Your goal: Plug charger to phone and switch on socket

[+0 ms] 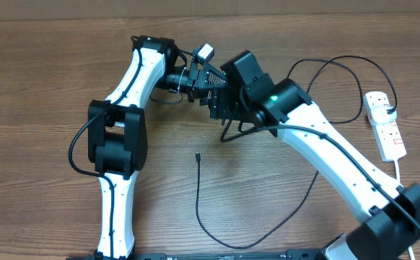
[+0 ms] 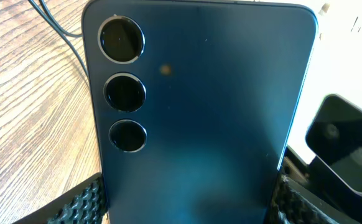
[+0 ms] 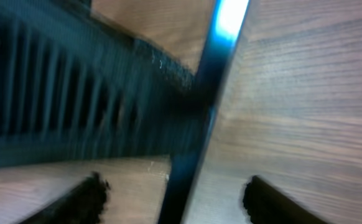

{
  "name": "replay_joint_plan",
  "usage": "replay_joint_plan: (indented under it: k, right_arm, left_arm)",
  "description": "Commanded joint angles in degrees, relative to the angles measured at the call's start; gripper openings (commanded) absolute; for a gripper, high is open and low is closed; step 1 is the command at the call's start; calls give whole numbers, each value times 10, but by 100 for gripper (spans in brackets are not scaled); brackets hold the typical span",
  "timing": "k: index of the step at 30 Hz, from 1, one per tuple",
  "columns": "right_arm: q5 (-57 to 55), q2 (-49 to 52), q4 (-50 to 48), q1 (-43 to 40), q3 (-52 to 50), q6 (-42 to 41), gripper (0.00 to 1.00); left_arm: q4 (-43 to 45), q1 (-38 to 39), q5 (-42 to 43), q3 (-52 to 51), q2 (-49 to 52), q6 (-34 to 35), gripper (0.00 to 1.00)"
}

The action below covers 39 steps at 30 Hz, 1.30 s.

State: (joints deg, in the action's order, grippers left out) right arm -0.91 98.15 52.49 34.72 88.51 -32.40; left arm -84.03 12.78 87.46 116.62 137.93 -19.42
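Note:
The phone (image 2: 199, 112) shows its dark blue back with three camera lenses in the left wrist view. My left gripper (image 2: 187, 205) is shut on it, a ribbed pad (image 2: 81, 202) against each long edge. From the right wrist the phone (image 3: 196, 143) appears edge-on, and my right gripper (image 3: 178, 199) stands open astride it with a gap on both sides. Overhead, the two grippers (image 1: 195, 81) (image 1: 221, 101) meet above the table and hide the phone. The charger (image 1: 199, 202) lies loose on the wood with its plug tip (image 1: 197, 154) free. The socket (image 1: 385, 124) lies at the right edge.
The charger cable loops along the front of the table and runs back under the right arm toward the socket. A white cord (image 1: 400, 173) leaves the socket toward the front. The right gripper's body (image 2: 343, 143) sits close beside the phone.

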Motion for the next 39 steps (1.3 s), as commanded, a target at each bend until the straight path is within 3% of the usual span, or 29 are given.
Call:
replay_joint_plan:
  k: [1, 17, 21, 26, 31, 39]
  right_arm:
    - [-25, 19, -23, 4, 6, -10, 61]
    - [-55, 21, -47, 4, 6, -6, 25]
    - [-55, 21, -49, 4, 6, -6, 4]
    - [-55, 21, -49, 4, 6, -6, 4]
    - [-33, 6, -49, -13, 6, -6, 3]
    - [166, -61, -42, -100, 6, 29, 4]
  left_arm:
    - [0, 4, 30, 16, 3, 4, 73]
    - [0, 4, 15, 16, 3, 4, 74]
    - [0, 4, 14, 16, 3, 3, 74]
    - [0, 4, 12, 16, 3, 4, 79]
    - [8, 2, 6, 16, 3, 2, 100]
    - [20, -14, 31, 16, 3, 10, 100]
